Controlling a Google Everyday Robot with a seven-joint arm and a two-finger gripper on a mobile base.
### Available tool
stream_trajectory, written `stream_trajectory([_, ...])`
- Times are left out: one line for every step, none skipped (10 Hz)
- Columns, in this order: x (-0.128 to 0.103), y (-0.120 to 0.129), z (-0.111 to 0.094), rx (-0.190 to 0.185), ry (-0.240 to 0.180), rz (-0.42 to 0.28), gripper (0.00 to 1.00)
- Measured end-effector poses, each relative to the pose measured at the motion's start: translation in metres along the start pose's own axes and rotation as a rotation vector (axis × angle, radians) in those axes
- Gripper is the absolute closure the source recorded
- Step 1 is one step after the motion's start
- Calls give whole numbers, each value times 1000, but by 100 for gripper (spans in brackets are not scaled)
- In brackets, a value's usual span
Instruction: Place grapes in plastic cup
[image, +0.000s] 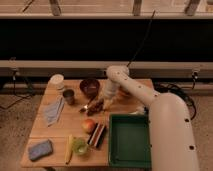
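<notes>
The grapes (95, 106) are a small dark red-purple bunch lying on the wooden table (50, 132) just in front of a dark bowl (90, 86). My gripper (106, 102) hangs down from the white arm (120, 80) right beside the grapes, on their right side, close to the table top. The plastic cup (80, 146) is a short translucent light-green cup standing near the table's front edge, well in front of the grapes and left of the green tray (130, 159).
A red-yellow apple (89, 125) and a dark packet (97, 134) lie between grapes and cup. A banana (69, 148) and blue sponge (40, 149) lie front left. A grey cloth (53, 110), dark grey cup (69, 96) and white container (57, 80) are at the left.
</notes>
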Motion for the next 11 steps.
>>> stream_trajectory([-2, 4, -2, -6, -2, -4, 95])
stream_trajectory([-5, 5, -7, -4, -2, -9, 99])
stream_trajectory([-11, 7, -19, 4, -2, -21, 100])
stream_trajectory([-18, 8, -31, 11, 1, -38, 100])
stream_trajectory([-25, 10, -41, 17, 3, -55, 100])
stream_trajectory([-36, 14, -52, 19, 6, -87, 100])
stream_trajectory([-49, 20, -60, 16, 11, -126, 100])
stream_trajectory([-58, 25, -63, 13, 15, -152, 100])
stream_trajectory([-68, 33, -62, 4, 23, -181, 100])
stream_trajectory([-81, 44, -59, -11, 41, -223, 100])
stream_trajectory([-95, 55, -56, -27, 58, -261, 100])
